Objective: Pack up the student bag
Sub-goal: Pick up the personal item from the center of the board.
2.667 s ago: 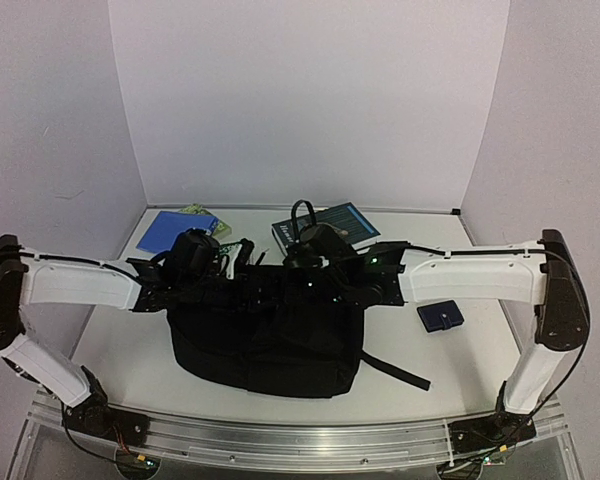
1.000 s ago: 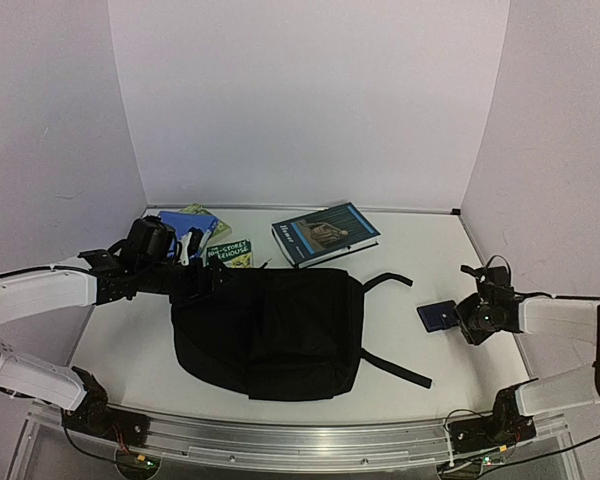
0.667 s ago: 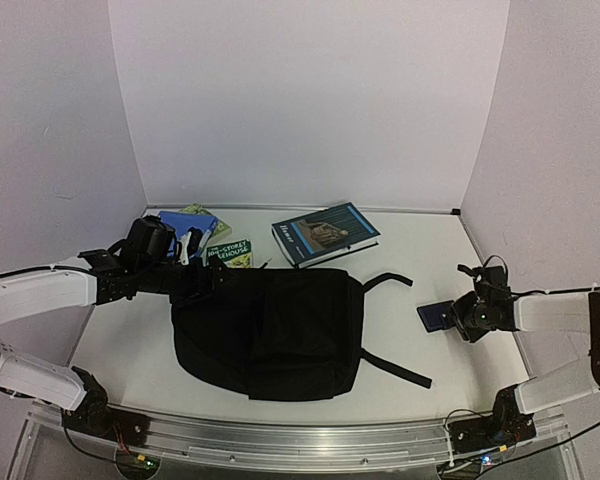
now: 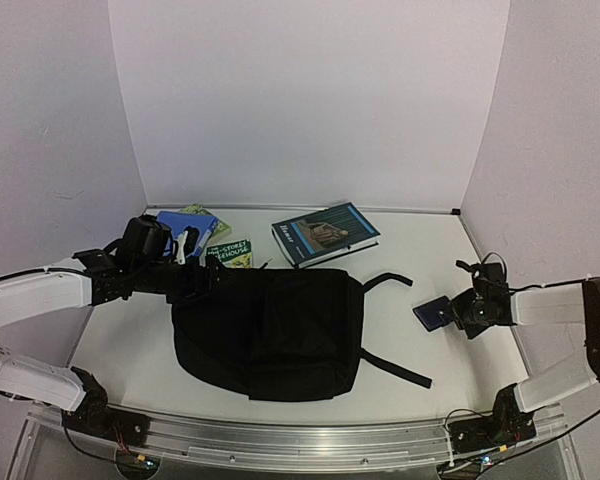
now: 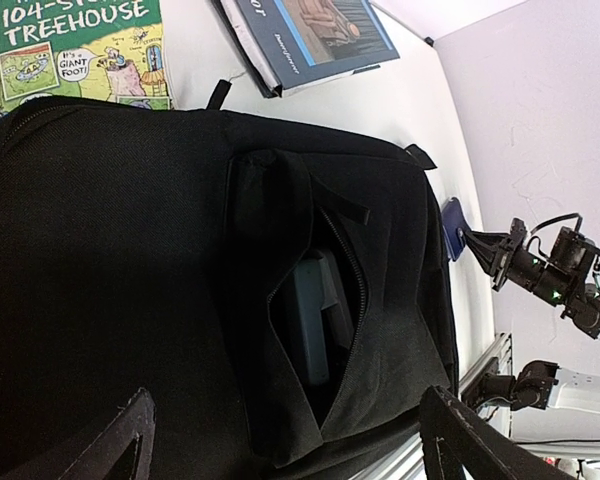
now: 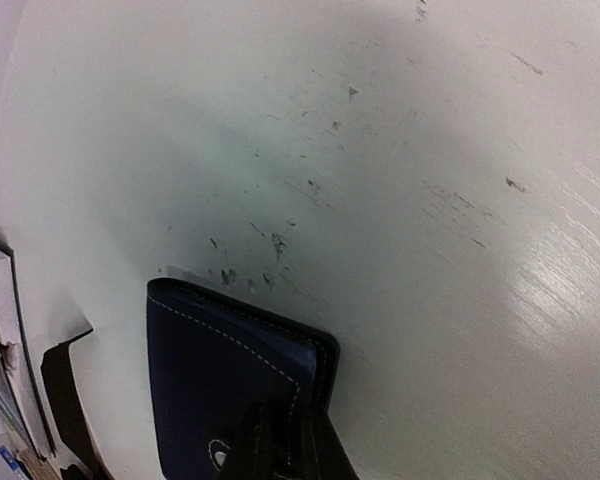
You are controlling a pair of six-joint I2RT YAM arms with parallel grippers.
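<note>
- student bag (image 4: 270,330): flat on the table, mid-field, long axis left–right. Straps trail off its right side.
- front pocket (image 5: 310,330): zip undone. The mouth gapes in a slit running from the bag's far edge toward its near edge. Something flat and grey-blue is already inside.
- right gripper (image 4: 452,312): well right of the bag, beyond the straps. The jaws look pinched together on the right end of the dark-blue pouch (image 4: 431,314), which is tipped up off the table.
- left gripper (image 5: 295,438): at the bag's far-left corner, jaws wide apart and holding nothing. It is the nearer arm to the bag.
- two books (image 4: 325,233): just beyond the bag's far edge.
- Judgement: the coming move carries the pouch leftward over the straps. It should go in flat, lined up with the pocket slit.
</note>
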